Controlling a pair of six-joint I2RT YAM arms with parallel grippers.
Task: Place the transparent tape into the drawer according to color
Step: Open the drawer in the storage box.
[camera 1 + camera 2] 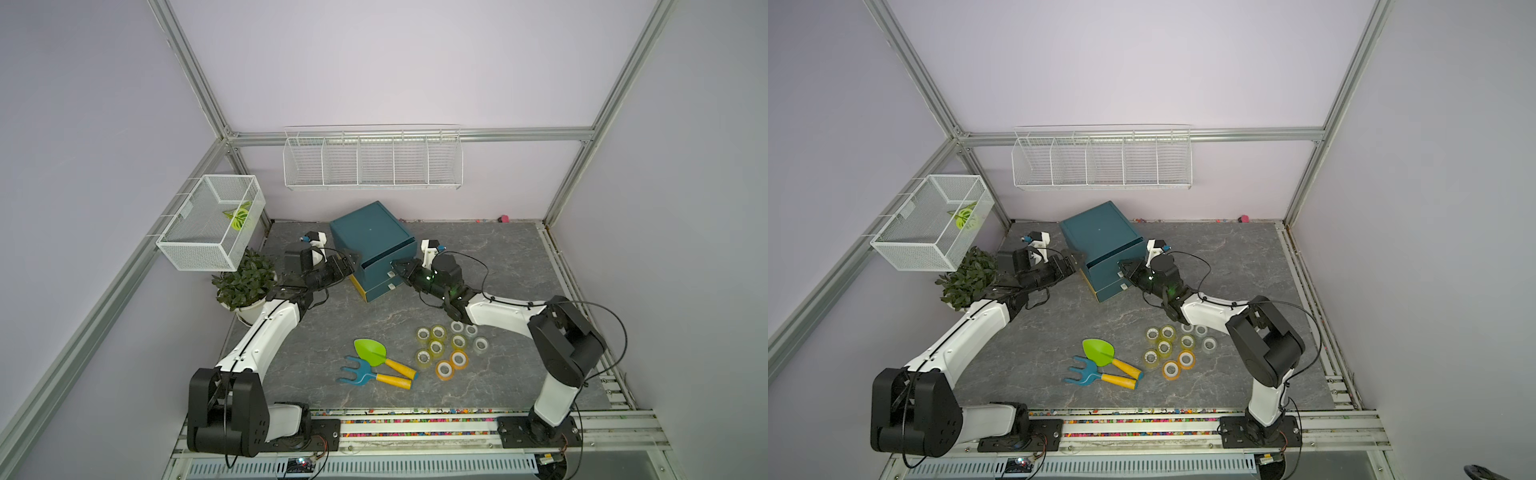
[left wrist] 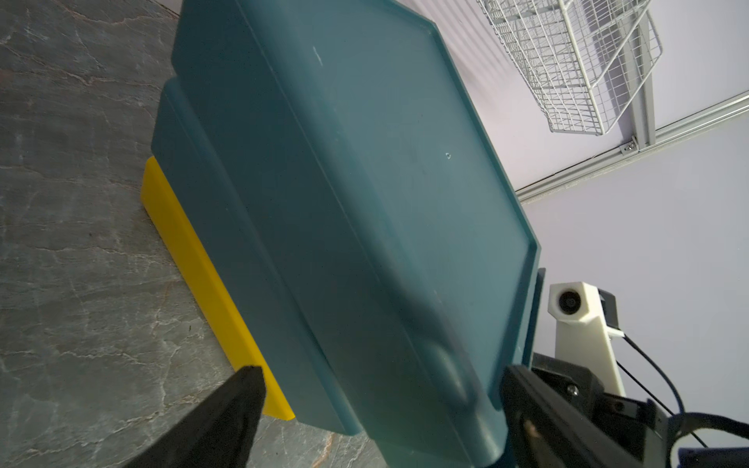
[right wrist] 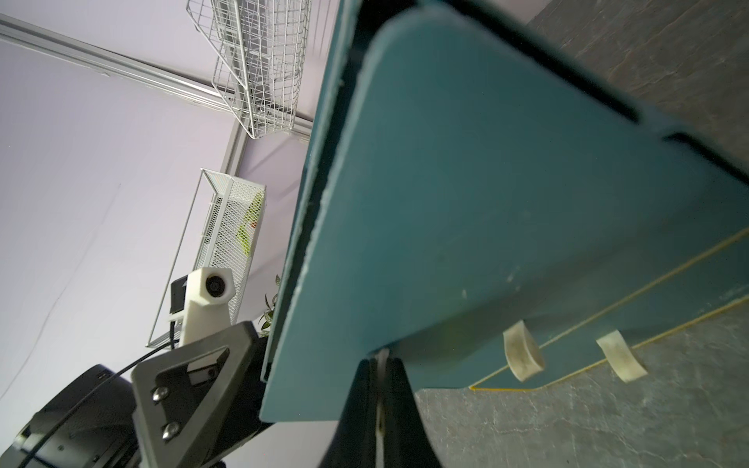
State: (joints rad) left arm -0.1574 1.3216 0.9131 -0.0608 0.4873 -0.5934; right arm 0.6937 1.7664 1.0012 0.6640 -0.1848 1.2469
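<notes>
On the table, in both top views, the tape rolls [image 1: 436, 347] [image 1: 1164, 347] cluster beside the toy shovel [image 1: 370, 351], apart from the drawer cabinet [image 1: 370, 232]. Left wrist view: the left gripper [image 2: 385, 389] is spread wide at the cabinet's side. Right wrist view: the right gripper [image 3: 381, 368] pinches the top drawer's pull tab [image 3: 381, 356].

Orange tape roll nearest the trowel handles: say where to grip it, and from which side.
Come down on the orange tape roll: it lies flat, core hole up. Pinch its near wall, hole to outside; the other orange roll crowds the far side.
</notes>
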